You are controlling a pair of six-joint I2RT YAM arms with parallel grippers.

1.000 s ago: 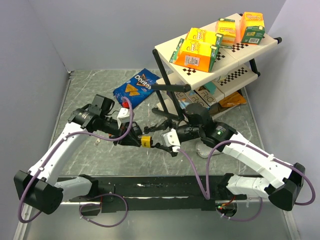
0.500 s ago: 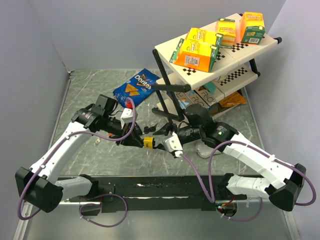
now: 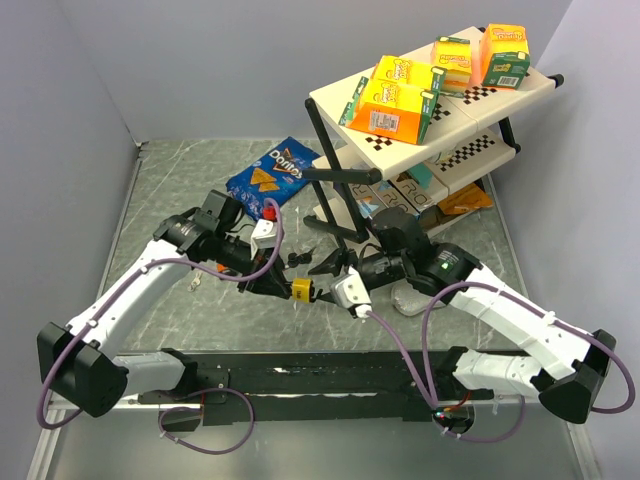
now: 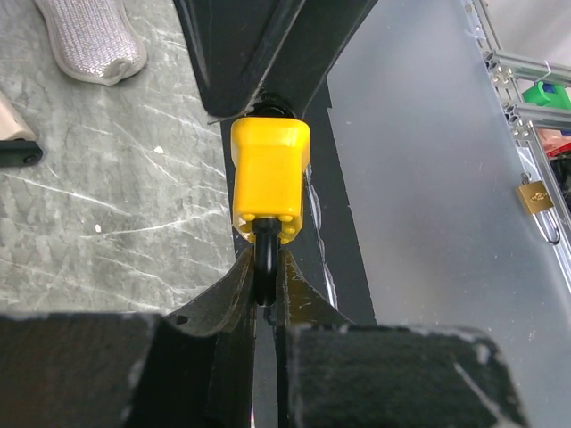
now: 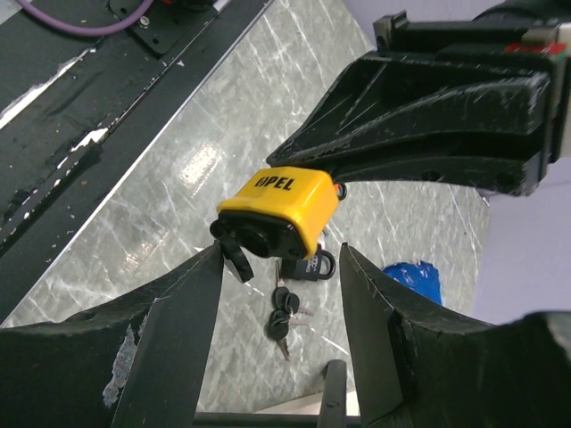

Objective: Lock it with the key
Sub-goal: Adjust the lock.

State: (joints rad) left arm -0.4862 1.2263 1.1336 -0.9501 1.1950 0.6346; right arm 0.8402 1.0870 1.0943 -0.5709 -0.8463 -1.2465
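A: Blocky yellow padlock (image 5: pixel 284 203), glossy casing, is held above the marbled bench (image 5: pixel 268 107). The left fingers (image 4: pixel 223 299) are clamped on its black shackle (image 4: pixel 265 259), which is mostly hidden between them.
B: And the key (image 5: pixel 236 252)?
A: Keys lie on the bench; none is in the lock. The right fingers (image 5: pixel 174 348) stand apart, flanking it.

UPEL on yellow padlock (image 5: pixel 281 207), Doritos on blue chip bag (image 3: pixel 268 176)
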